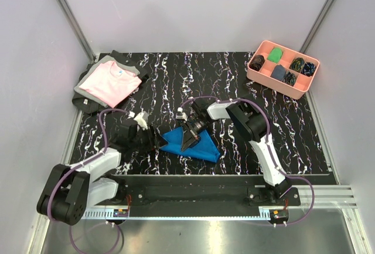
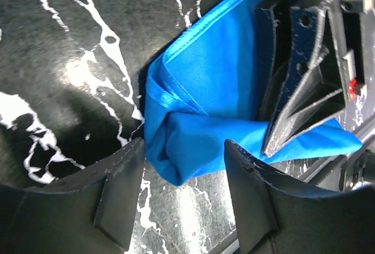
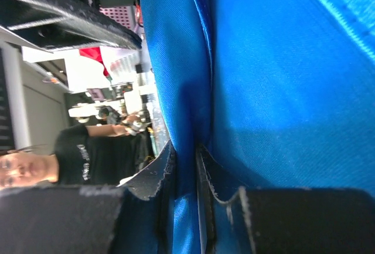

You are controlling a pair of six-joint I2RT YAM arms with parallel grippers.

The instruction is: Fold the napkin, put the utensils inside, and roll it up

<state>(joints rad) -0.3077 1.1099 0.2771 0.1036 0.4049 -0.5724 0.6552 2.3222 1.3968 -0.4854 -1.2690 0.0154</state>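
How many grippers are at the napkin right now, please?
2. The left gripper is open, its fingers either side of the napkin's left end. The right gripper is shut on a fold near the middle. Neither is hidden.

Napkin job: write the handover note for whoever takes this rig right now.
Right gripper: shut on a fold of the napkin.
Left gripper: open, straddling the napkin's bunched left end.
Utensils: not visible in any view; cannot tell if they are inside.
Done: napkin folded into a triangle.
To do: confirm the utensils, then finish rolling.
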